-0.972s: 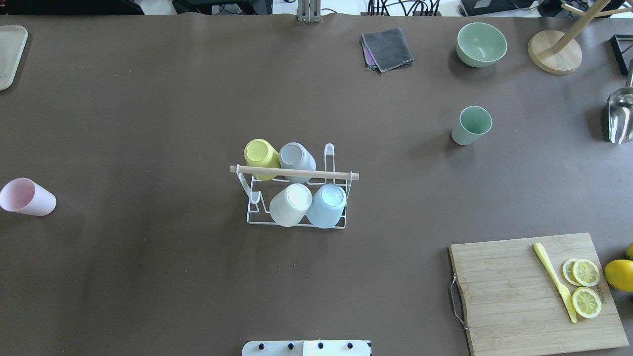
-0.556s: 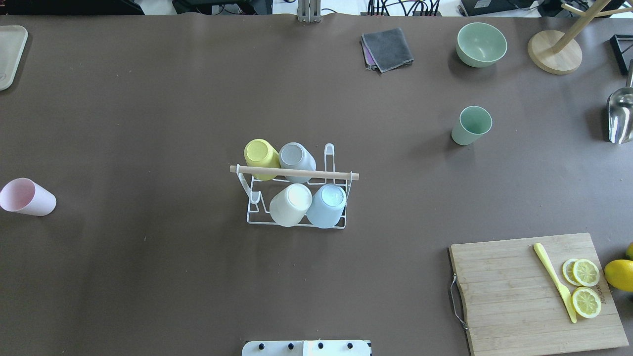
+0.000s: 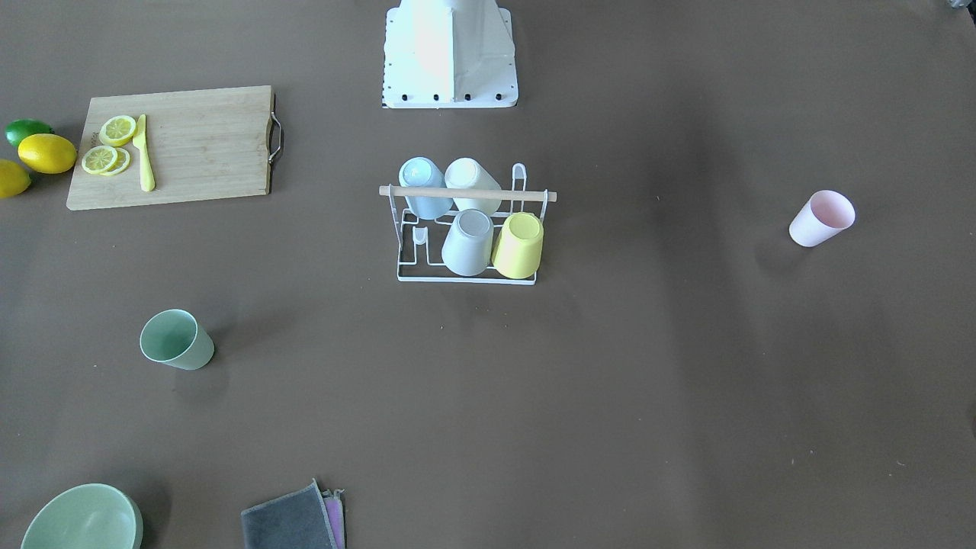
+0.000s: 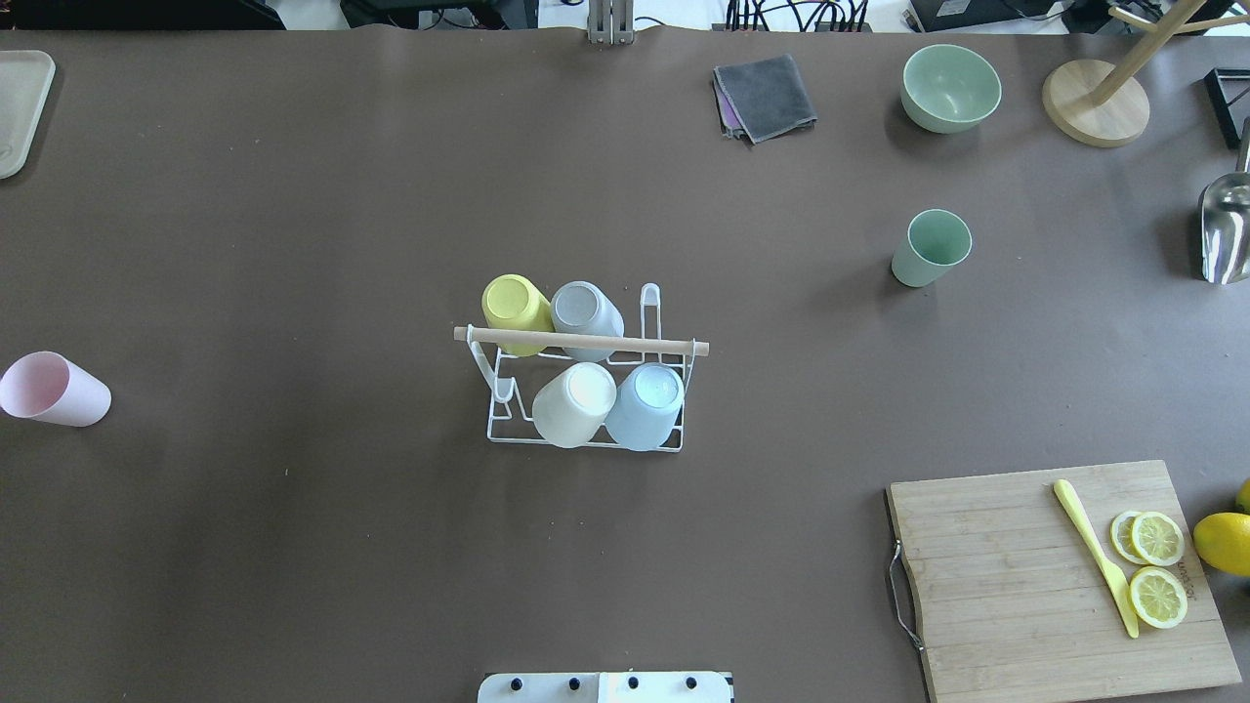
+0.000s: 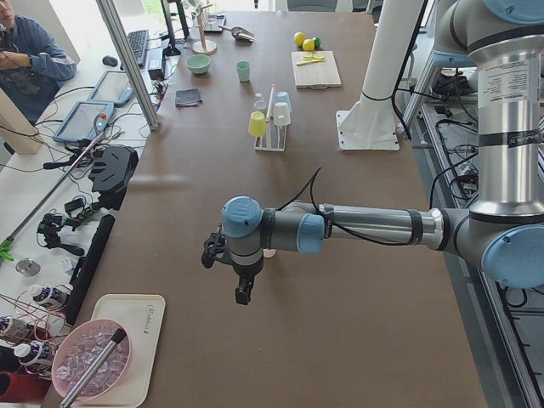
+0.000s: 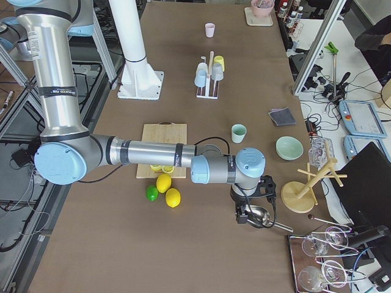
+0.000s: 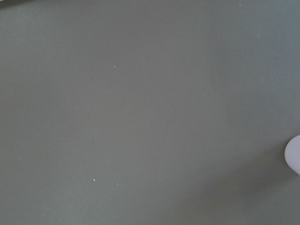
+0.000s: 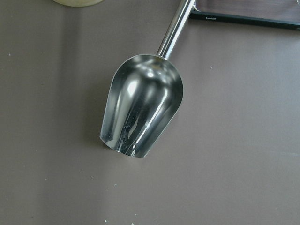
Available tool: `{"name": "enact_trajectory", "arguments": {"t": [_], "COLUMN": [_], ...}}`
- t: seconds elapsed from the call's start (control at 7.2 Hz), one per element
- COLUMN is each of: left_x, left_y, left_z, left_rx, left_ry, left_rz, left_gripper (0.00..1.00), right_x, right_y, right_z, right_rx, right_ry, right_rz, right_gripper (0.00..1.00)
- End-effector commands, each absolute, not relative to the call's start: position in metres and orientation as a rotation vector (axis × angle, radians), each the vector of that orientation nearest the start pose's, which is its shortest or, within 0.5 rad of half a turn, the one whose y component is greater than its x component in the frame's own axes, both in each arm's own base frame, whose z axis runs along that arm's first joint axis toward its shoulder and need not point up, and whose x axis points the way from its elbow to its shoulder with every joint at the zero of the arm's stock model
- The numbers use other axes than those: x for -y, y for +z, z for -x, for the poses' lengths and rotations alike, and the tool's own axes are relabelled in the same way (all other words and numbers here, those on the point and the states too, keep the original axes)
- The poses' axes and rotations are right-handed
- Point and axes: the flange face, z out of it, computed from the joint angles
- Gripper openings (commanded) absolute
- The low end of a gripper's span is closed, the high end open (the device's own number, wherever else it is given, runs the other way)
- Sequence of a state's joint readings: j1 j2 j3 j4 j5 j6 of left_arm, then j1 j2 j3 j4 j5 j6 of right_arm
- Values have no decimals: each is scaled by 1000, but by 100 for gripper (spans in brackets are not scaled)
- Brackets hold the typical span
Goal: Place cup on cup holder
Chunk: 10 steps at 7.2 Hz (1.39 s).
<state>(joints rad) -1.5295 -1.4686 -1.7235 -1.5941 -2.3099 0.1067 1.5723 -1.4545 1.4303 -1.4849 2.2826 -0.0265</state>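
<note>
The white wire cup holder (image 4: 581, 341) with its wooden rod stands mid-table and also shows in the front view (image 3: 465, 194). Several cups sit upside down on it: yellow, grey, cream and light blue. A pink cup (image 4: 54, 389) stands upright at the far left. A green cup (image 4: 930, 248) stands upright at the right. My left gripper (image 5: 242, 296) hangs above the table near the pink cup, whose edge shows in the left wrist view (image 7: 294, 154). My right gripper (image 6: 243, 217) hangs over a metal scoop (image 8: 140, 110). I cannot tell whether either gripper is open or shut.
A cutting board (image 4: 1060, 576) with lemon slices and a yellow knife lies at the near right, lemons beside it. A green bowl (image 4: 950, 88), a folded grey cloth (image 4: 765, 96) and a wooden stand (image 4: 1096, 103) sit at the far right. A tray (image 4: 20, 107) is far left.
</note>
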Motion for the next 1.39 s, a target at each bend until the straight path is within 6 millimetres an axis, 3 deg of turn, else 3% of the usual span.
{"name": "enact_trajectory", "arguments": {"t": [0.0, 0.14, 0.28, 0.42, 0.56, 0.83, 1.11, 1.25], "left_x": [465, 481, 514, 526, 547, 607, 610, 604], "left_y": [626, 613, 590, 589, 599, 595, 584, 584], "left_z": [46, 47, 30, 2, -39, -94, -134, -150], "left_rx": [-737, -706, -635, -609, -591, -465, -379, -365], "left_ry": [177, 180, 222, 264, 317, 384, 451, 474], "left_rz": [-110, -119, -123, -65, 9, 95, 141, 179], "left_gripper": [99, 99, 99, 99, 99, 99, 99, 99], "right_x": [545, 545, 547, 550, 553, 547, 542, 545], "right_y": [661, 661, 658, 638, 609, 546, 476, 454], "right_z": [-69, -69, -67, -56, -36, 27, 111, 156], "right_rx": [714, 714, 720, 718, 727, 791, 766, 745], "right_ry": [-48, -47, -51, -59, -39, -43, -115, -192], "right_rz": [-74, -75, -81, -97, -108, -95, -143, -173], "right_gripper": [100, 100, 100, 100, 100, 100, 100, 100]}}
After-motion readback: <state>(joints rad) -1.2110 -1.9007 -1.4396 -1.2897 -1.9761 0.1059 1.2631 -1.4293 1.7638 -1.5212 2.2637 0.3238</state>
